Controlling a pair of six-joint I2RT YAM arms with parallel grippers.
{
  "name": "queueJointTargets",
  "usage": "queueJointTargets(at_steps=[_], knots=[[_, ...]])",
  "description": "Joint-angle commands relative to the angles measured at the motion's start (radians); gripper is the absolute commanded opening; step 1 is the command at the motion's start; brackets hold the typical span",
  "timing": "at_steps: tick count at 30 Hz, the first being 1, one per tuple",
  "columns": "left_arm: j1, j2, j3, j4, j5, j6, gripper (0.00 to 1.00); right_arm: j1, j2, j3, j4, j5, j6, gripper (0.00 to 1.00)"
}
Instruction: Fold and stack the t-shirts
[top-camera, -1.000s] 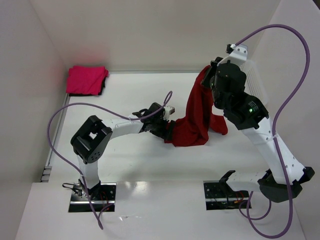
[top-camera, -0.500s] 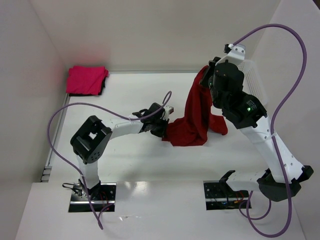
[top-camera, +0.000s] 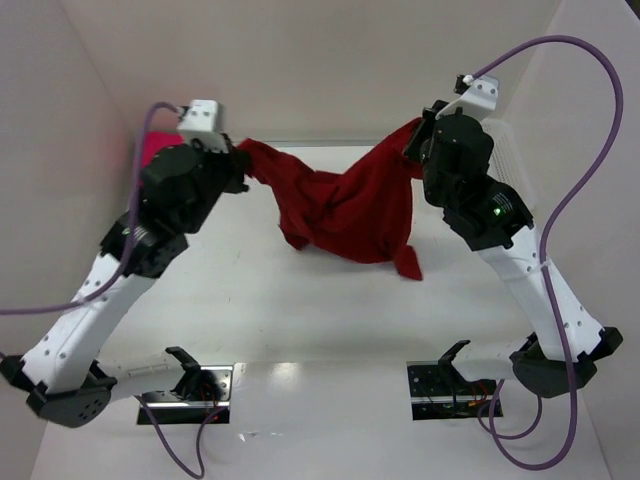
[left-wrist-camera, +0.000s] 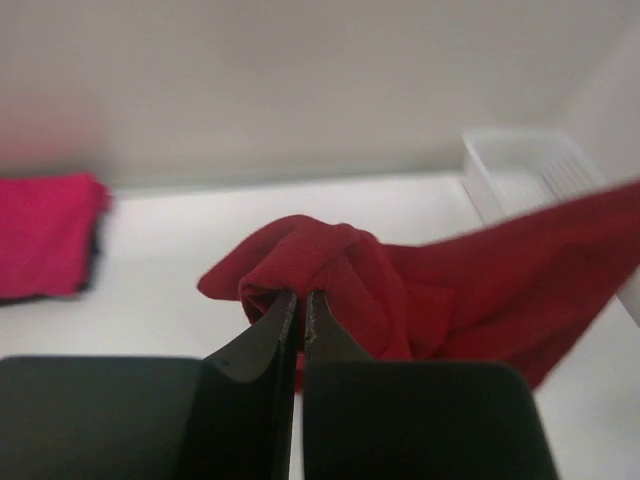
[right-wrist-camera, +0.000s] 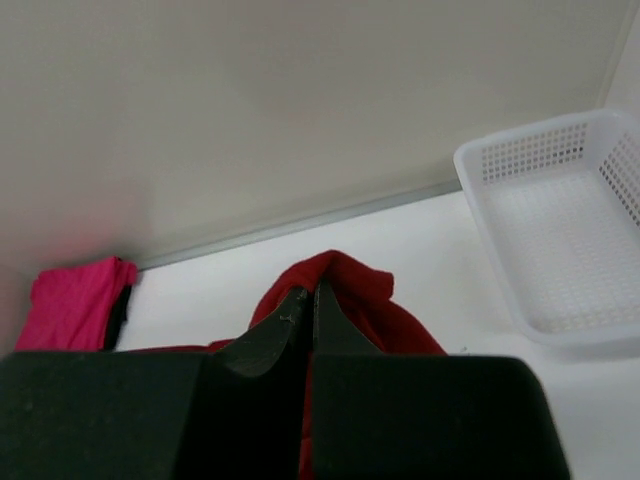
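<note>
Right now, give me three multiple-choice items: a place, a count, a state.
1. Where does the pink t-shirt lie? A in the basket; B on the table, far left; C at its near edge.
2. How many grippers grip the red t-shirt? A none; B one; C two.
3. The red t-shirt is: A folded flat; B hung stretched between the grippers; C stacked on the pink one.
B: the left wrist view shows it at the table's far left. C: left gripper and right gripper each pinch red cloth. B: it spans the gap between them.
</note>
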Motion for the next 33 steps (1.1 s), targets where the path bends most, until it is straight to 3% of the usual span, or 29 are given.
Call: queueJointTargets(at_steps=[1, 6, 11, 15, 18, 24, 26, 28, 33], knots=[[0.012, -0.059, 0.075, -0.057, -0.372, 0.094, 0.00, -0.004, 0.027, 0.082, 0.133, 0.039, -0.036, 0.01], [0.012, -0.121, 0.040, -0.048, -0.516, 0.039, 0.00, -0.015, 0.036, 0.070, 0.202, 0.158, -0.056, 0.01], [0.012, -0.199, -0.006, -0.048, -0.710, 0.039, 0.00, -0.035, 0.057, 0.151, 0.303, 0.294, -0.198, 0.01], [0.012, -0.225, -0.025, -0.038, -0.788, 0.022, 0.00, -0.035, 0.058, 0.192, 0.313, 0.318, -0.211, 0.01], [0.012, -0.216, -0.025, -0.038, -0.720, -0.002, 0.00, -0.035, 0.047, 0.192, 0.281, 0.248, -0.181, 0.01], [0.012, -0.118, -0.052, 0.087, -0.391, 0.029, 0.00, -0.035, 0.125, 0.145, 0.228, 0.028, -0.131, 0.01], [0.021, -0.081, -0.052, 0.119, -0.375, 0.063, 0.00, -0.035, 0.168, 0.145, 0.228, 0.016, -0.140, 0.01], [0.059, -0.002, 0.013, 0.133, -0.347, 0.063, 0.00, -0.067, 0.205, 0.175, 0.216, -0.018, -0.153, 0.01], [0.240, 0.074, 0.119, 0.178, -0.214, 0.030, 0.00, -0.291, 0.229, 0.229, 0.191, -0.225, -0.039, 0.01]])
